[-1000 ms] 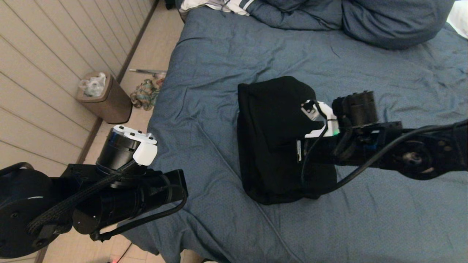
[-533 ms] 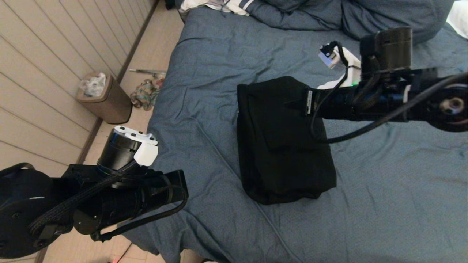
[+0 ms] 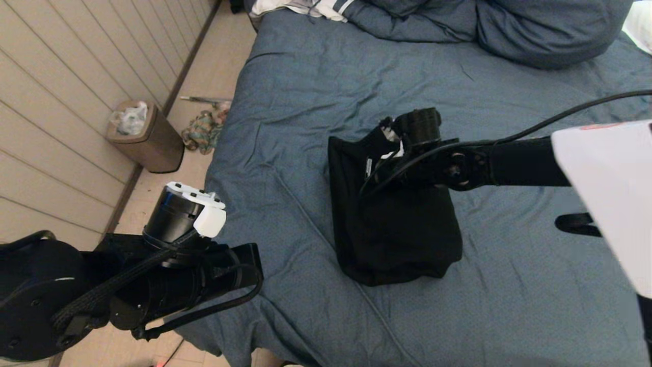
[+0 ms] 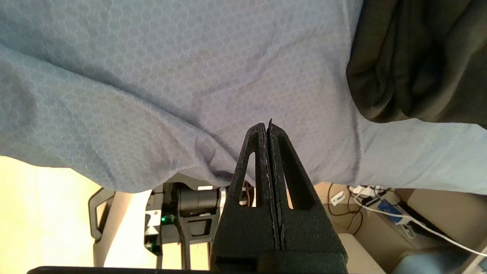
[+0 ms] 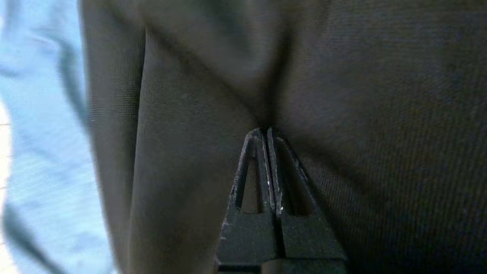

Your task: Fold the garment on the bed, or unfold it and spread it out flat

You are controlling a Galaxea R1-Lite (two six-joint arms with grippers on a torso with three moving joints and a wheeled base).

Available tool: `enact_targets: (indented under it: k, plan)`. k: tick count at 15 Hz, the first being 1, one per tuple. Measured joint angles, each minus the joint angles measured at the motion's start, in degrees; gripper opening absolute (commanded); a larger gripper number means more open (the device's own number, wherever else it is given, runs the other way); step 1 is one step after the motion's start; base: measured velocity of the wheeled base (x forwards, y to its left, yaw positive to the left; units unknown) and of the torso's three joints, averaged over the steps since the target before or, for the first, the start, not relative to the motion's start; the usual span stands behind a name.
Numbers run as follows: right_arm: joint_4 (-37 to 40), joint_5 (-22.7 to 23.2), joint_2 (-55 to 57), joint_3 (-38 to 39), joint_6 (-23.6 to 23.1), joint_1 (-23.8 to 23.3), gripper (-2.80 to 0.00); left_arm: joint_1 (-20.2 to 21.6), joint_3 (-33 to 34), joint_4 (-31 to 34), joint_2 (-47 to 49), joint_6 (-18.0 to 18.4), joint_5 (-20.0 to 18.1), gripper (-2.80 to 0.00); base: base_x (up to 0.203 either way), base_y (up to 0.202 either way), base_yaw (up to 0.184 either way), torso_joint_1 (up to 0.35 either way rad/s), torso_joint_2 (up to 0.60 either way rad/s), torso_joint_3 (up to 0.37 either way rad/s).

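Note:
The garment (image 3: 402, 229) is a black folded bundle lying mid-bed on the slate-blue bed (image 3: 305, 102). My right arm reaches in from the right, its wrist (image 3: 417, 130) over the garment's far end. In the right wrist view the right gripper (image 5: 265, 131) is shut, its tips pushed into a dimple in the black fabric (image 5: 182, 114), with nothing visibly between the fingers. My left arm (image 3: 178, 229) hangs off the bed's left edge. The left gripper (image 4: 266, 125) is shut and empty above the duvet, with the garment's near corner (image 4: 418, 57) off to its side.
On the floor left of the bed stand a brown bin (image 3: 145, 135) and a multicoloured rag (image 3: 204, 130), beside a panelled wall. A white striped cloth (image 3: 305, 7) and blue pillows (image 3: 550, 30) lie at the bed's head.
The right arm rose toward the bed's head, then came back down and pressed into the garment's far end, bunching it. The left arm barely shifted.

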Motion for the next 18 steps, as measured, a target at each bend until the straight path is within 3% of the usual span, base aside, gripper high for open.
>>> enact_targets:
  k: [5,9,12,14,18]
  plan:
    - [1.3,-0.2,3.8,-1.0,-0.5,-0.3,-2.80,0.0,0.1,0.0,0.3,0.0,0.0,-2.80,0.000,0.000,0.000,0.000,0.00,0.000]
    - [4.4,-0.3,-2.0,-0.3,-0.5,-0.4,-2.80,0.0,0.1,0.0,-0.9,0.2,0.4,-2.80,0.000,0.000,0.000,0.000,0.00,0.000]
    - [7.8,-0.4,-11.9,1.6,-0.7,-0.5,-2.80,0.0,-0.5,0.9,-6.1,1.3,0.8,-2.80,0.000,0.000,0.000,0.000,0.00,0.000]
    - [9.9,-0.4,-21.3,4.6,-1.7,-0.5,-2.80,0.0,-1.6,3.2,-12.5,4.1,1.6,-2.80,0.000,0.000,0.000,0.000,0.00,0.000]
    - [17.6,-2.3,-45.4,14.5,-4.0,-0.6,-2.80,0.0,-4.9,16.7,-30.3,8.9,7.5,-2.80,0.000,0.000,0.000,0.000,0.00,0.000]
